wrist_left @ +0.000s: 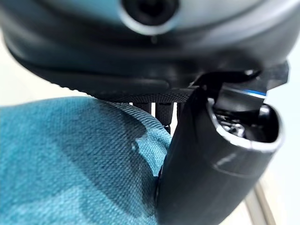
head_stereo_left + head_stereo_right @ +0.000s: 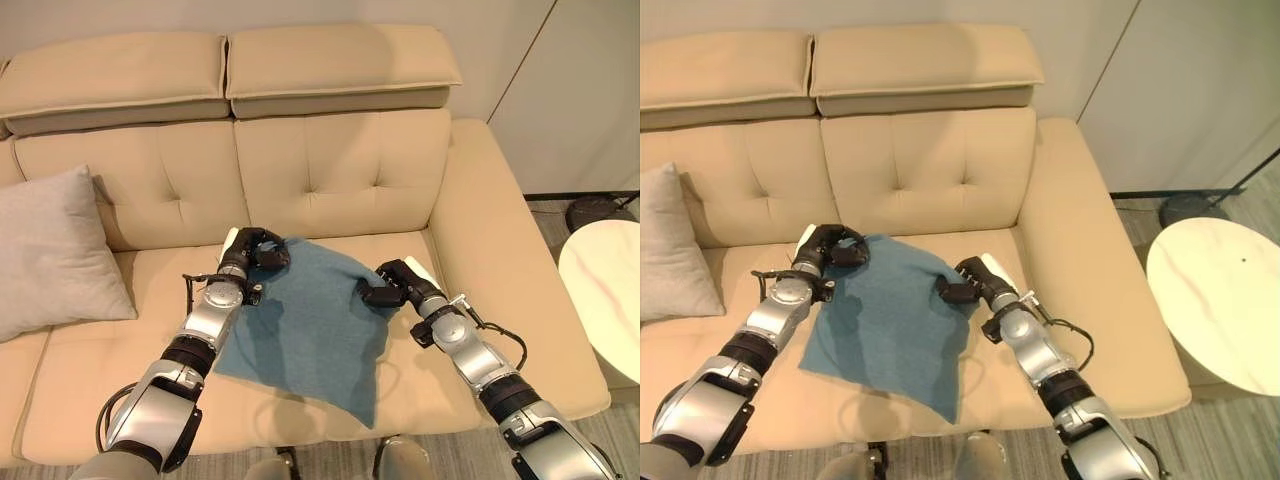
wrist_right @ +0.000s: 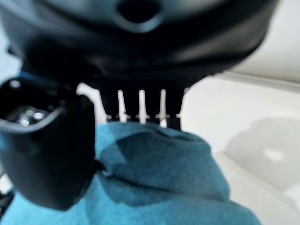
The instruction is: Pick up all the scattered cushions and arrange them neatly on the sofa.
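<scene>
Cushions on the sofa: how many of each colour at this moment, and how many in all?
Blue cushion, held by the left hand and right hand: 1
Grey cushion, leaning on the sofa backrest: 1
Total: 2

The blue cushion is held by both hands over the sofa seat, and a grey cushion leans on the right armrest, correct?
Not quite. The grey cushion leans against the backrest at the sofa's left end, as the left eye view shows. The left hand and right hand do hold the blue cushion over the seat.

Living room: beige sofa [image 2: 330, 170], round side table [image 2: 605, 290].
</scene>
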Available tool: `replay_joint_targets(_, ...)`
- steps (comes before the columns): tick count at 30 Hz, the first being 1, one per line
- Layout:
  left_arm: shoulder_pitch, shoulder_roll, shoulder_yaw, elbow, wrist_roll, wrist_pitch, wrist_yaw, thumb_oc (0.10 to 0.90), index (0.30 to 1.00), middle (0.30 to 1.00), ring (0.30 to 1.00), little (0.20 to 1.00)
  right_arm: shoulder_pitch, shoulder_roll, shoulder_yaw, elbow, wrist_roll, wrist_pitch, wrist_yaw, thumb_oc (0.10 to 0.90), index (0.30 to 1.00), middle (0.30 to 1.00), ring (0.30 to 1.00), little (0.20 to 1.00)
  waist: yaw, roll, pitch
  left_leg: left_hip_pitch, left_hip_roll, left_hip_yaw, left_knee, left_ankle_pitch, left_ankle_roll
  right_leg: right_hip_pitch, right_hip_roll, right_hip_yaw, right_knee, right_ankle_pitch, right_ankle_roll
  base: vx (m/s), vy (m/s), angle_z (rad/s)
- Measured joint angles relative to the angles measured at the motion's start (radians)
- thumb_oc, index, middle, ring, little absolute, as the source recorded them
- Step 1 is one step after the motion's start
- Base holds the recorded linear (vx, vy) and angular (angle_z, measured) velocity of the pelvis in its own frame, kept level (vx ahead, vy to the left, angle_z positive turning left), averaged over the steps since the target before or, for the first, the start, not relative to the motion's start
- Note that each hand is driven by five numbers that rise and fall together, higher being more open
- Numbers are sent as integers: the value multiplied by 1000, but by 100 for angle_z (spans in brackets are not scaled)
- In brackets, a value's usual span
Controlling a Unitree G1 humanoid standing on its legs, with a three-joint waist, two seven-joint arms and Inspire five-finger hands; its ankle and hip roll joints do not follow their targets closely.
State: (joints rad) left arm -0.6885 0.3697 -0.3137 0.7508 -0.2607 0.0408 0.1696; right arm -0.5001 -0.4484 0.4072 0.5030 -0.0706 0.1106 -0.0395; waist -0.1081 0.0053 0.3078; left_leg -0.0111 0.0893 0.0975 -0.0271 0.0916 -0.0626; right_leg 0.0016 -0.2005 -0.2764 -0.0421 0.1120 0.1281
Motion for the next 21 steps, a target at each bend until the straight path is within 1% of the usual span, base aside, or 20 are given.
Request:
replay_joint_targets(1,-13,-13,1,-14,7,-9,17,400,300,300,300,300,-13,-20,-1,1,11,-1,-2,400,300,300,300,300,-2,-13,5,-99,15,-10,144,-16,-21,-1,1,-31,-14,8,-29,-103,-289,54)
replay_joint_targets(2,-22,-27,4,-15,7,-19,38,400,300,300,300,300,-43,-40,0,2,16,-2,-11,400,300,300,300,300,15,-6,11,-197,38,-2,294,-15,-24,-17,32,-55,7,1,-55,-73,-338,62)
replay_joint_targets(3,-37,-35,4,-7,8,-18,43,400,300,300,300,300,-66,-53,8,17,19,-4,-14,400,300,300,300,300,14,-3,12,-248,53,-10,359,-5,-37,-35,41,-78,37,-16,-70,-44,-216,70)
replay_joint_targets(4,-73,-49,2,-6,9,-15,60,400,300,300,300,300,-141,-82,27,67,20,-3,-15,400,300,300,300,300,13,7,24,-301,88,-35,390,15,-56,-62,58,-109,81,-46,-89,105,-58,60)
replay_joint_targets(5,-79,-52,2,-12,9,-16,65,400,300,300,300,300,-168,-91,29,78,20,-2,-18,400,300,300,300,300,14,8,31,-296,99,-22,372,17,-55,-64,67,-119,82,-48,-91,236,79,44)
replay_joint_targets(6,-79,-48,4,-22,9,-16,81,400,300,300,300,300,-204,-92,27,80,20,-2,-39,400,300,300,300,300,22,7,48,-273,120,10,339,24,-56,-60,70,-118,88,-51,-97,312,92,10)
replay_joint_targets(7,-77,-40,4,-25,17,-20,89,400,300,300,300,300,-223,-88,29,78,19,-2,-71,400,300,300,300,300,27,-15,64,-234,129,41,236,-8,-53,-22,67,-101,45,-48,-114,306,138,3)
replay_joint_targets(8,-83,-37,0,-24,29,-21,91,400,300,300,300,300,-232,-92,29,78,19,-2,-78,400,300,300,300,300,31,-25,69,-206,128,37,148,12,-61,-11,68,-88,24,-49,-120,227,85,-6)
replay_joint_targets(9,-91,-36,-6,-25,31,-26,100,400,300,300,300,300,-246,-101,30,78,20,-2,-78,400,300,300,300,300,41,-26,71,-170,129,27,90,32,-78,-9,76,-85,11,-36,-116,190,125,-11)
replay_joint_targets(10,-103,-22,-6,-25,31,-25,104,400,300,300,300,300,-268,-97,31,78,20,-3,-79,400,300,300,300,300,33,-21,69,-124,137,49,2,37,-76,3,94,-87,-13,-22,-103,112,86,-16)
replay_joint_targets(11,-113,-13,-8,-25,31,-25,110,400,300,300,300,300,-284,-96,38,78,20,-2,-81,400,300,300,300,300,29,-12,70,-90,138,58,-34,33,-70,-2,103,-85,-11,-16,-92,56,141,-28)
replay_joint_targets(12,-139,6,-24,-25,31,-26,126,400,300,300,300,300,-304,-93,40,77,20,-8,-97,400,300,300,300,300,34,-15,75,-86,145,60,-56,104,-55,-23,107,-73,-2,-7,-74,5,122,-25)
replay_joint_targets(13,-163,12,-32,-25,31,-24,138,400,300,300,300,300,-318,-94,46,84,28,-12,-109,400,300,300,300,300,35,-34,73,-108,119,63,-44,102,-46,-40,87,-70,-1,-1,-68,4,122,-18)
replay_joint_targets(14,-194,24,-48,-21,34,-20,156,400,300,300,300,300,-374,-97,75,120,42,-11,-115,400,300,300,300,300,37,-37,74,-128,102,68,-45,102,-38,-70,69,-62,8,1,-67,-52,94,-4)
replay_joint_targets(15,-229,39,-53,-19,36,-17,170,400,300,300,300,300,-439,-97,97,157,52,-10,-116,400,300,300,300,300,42,-36,75,-154,88,79,-45,107,-26,-102,54,-49,7,10,-58,-88,85,-5)
replay_joint_targets(16,-263,55,-55,-19,37,-17,187,400,300,300,300,300,-482,-95,99,162,56,-11,-122,400,300,300,300,300,46,-30,80,-179,75,82,-47,110,-19,-124,42,-49,2,20,-49,-112,106,-1)
replay_joint_targets(17,-282,66,-58,-15,38,-18,200,400,300,300,300,300,-510,-92,110,172,60,-11,-128,400,300,300,300,300,45,-27,88,-184,69,82,-51,113,-12,-127,39,-48,-2,21,-47,-23,53,4)
replay_joint_targets(18,-351,89,-70,22,57,-18,220,400,300,300,300,300,-598,-87,154,219,77,-11,-141,400,300,300,300,300,55,-21,95,-212,66,85,-52,114,-11,-153,37,-44,-14,33,-38,9,54,1)
replay_joint_targets(19,-380,94,-71,31,64,-19,232,400,300,300,300,300,-626,-87,156,229,80,-13,-145,400,300,300,300,300,62,-19,99,-224,66,85,-53,114,-11,-162,38,-45,-21,36,-38,30,52,4)
replay_joint_targets(21,-478,116,-109,84,70,-25,258,400,300,300,300,300,-714,-75,176,284,98,-15,-164,400,300,300,300,300,74,-14,104,-258,67,81,-60,120,-13,-185,43,-48,-42,45,-38,-15,43,8)
